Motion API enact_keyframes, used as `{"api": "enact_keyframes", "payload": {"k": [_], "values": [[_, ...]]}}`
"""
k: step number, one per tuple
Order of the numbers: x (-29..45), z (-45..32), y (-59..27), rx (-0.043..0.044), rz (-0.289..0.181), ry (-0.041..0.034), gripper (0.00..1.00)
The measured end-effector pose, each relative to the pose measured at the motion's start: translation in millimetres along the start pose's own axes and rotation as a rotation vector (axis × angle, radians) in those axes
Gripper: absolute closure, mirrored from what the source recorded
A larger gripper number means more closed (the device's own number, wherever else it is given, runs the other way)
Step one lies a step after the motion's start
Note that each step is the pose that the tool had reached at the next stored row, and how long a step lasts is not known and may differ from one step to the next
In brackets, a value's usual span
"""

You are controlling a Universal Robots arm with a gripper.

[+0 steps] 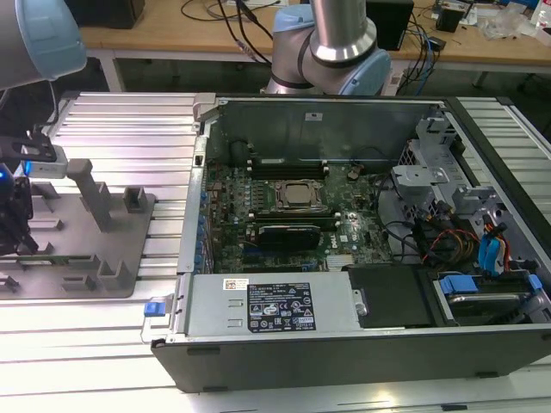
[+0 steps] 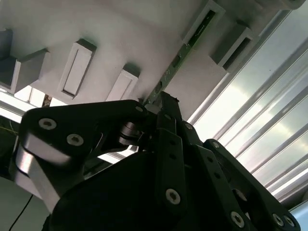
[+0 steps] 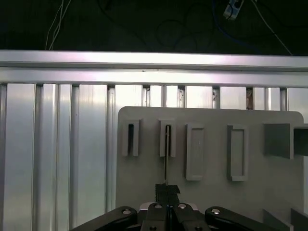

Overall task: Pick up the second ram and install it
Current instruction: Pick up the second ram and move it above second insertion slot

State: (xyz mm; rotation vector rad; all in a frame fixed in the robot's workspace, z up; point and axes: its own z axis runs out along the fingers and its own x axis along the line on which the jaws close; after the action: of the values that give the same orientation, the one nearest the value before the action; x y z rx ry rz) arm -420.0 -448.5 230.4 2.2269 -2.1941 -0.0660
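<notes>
Your gripper (image 3: 167, 189) is pinched tight on one end of the second ram (image 3: 166, 161). In the first wrist view the ram stands on edge in a slot of the grey holder (image 3: 144, 187). In the exterior view the holder sits on the slatted worktop (image 1: 112, 129), at nine o'clock from the open computer case (image 1: 258, 348), and the ram is well apart from the motherboard (image 1: 232, 225).

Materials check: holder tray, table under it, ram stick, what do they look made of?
The holder tray is matte uniform grey with moulded-looking blocks: probably plastic, maybe printed. The table has ribbed silvery slats with bright glare: likely extruded aluminium. The ram stick, clamped in the gripper, shows a thin green edge: circuit-board laminate by the look.
</notes>
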Motion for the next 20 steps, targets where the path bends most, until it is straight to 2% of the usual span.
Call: {"api": "enact_keyframes", "payload": {"k": [5, 6, 7, 10, 12, 15, 20], "values": [[0.1, 0.9, -0.1, -0.0001, -0.001, 0.0008, 0.91], [0.1, 0.8, -0.1, -0.0001, -0.001, 0.0008, 0.85], [0.1, 0.9, -0.1, 0.0000, -0.001, 0.0008, 0.72], [-0.4, 7.5, -0.3, -0.0001, -0.003, 0.0086, 0.72], [-4.4, 12.3, -0.6, 0.0012, -0.004, 0.0103, 0.72], [-5.8, 16.8, 0.0, 0.0010, -0.005, 0.0244, 0.72], [-5.8, 21.6, 0.1, 0.0010, -0.032, 0.0308, 0.72]]}}
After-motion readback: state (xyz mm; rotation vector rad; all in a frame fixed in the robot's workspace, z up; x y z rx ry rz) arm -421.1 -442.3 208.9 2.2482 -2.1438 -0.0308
